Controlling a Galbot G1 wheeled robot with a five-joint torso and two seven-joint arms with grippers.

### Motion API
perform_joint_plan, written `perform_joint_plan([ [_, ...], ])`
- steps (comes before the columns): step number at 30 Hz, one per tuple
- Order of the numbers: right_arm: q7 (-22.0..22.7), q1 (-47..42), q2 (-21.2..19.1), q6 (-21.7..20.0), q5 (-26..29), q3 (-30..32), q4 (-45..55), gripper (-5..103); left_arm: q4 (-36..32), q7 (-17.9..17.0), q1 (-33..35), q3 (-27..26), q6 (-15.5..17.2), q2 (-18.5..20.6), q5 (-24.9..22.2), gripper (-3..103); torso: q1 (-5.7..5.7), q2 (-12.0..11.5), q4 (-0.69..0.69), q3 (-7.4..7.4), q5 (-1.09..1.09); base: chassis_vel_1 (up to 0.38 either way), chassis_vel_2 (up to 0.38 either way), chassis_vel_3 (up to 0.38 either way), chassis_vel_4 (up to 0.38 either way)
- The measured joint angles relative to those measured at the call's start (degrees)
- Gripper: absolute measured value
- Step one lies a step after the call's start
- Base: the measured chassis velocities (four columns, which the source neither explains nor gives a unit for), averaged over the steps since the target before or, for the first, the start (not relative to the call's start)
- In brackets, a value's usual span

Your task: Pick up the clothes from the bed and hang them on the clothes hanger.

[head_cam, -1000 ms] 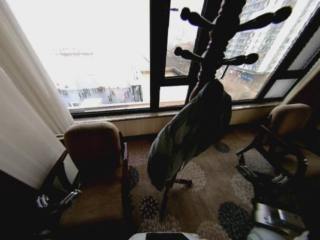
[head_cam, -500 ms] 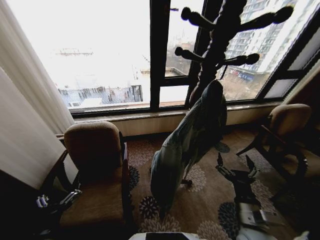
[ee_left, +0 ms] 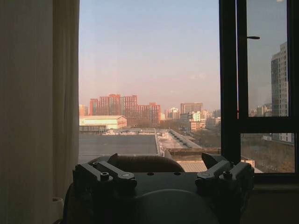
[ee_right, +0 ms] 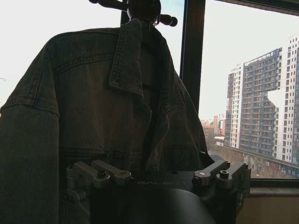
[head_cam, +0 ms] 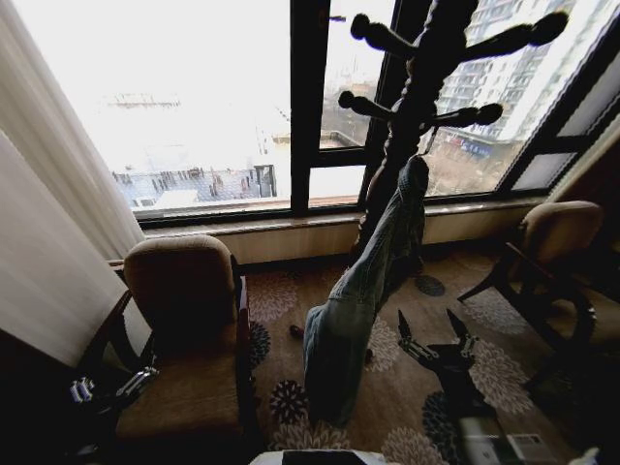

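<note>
1. Armchair (head_cam: 184, 320) cushion is seen just beside the left gripper (head_cam: 107, 390), which is parked low at the robot's left with jaws spread and nothing held.
2. Denim jacket (head_cam: 363, 291) is seen hanging from a peg of the dark coat stand (head_cam: 426, 87), up and to the left of the right gripper (head_cam: 433, 341); no separate hanger can be made out.
3. Right gripper jaws are spread wide and nothing is gripped; the jacket is hung free, apart from them.
4. The step in hand is judged to be the retreat after release: the arm is best drawn straight back, so the hem is not snagged or the jacket dragged off its peg.
</note>
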Motion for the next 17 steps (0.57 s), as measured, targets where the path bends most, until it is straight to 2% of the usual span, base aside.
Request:
perform_joint_plan([
  [17,0.09,0.1,0.0,0.02,-0.04,0.15,-0.15,100,0.0,0.0,0.0,0.0,0.0,0.0,0.0,100,0.0,0.0,0.0,0.0,0.0,0.0,0.0,0.0,0.0],
])
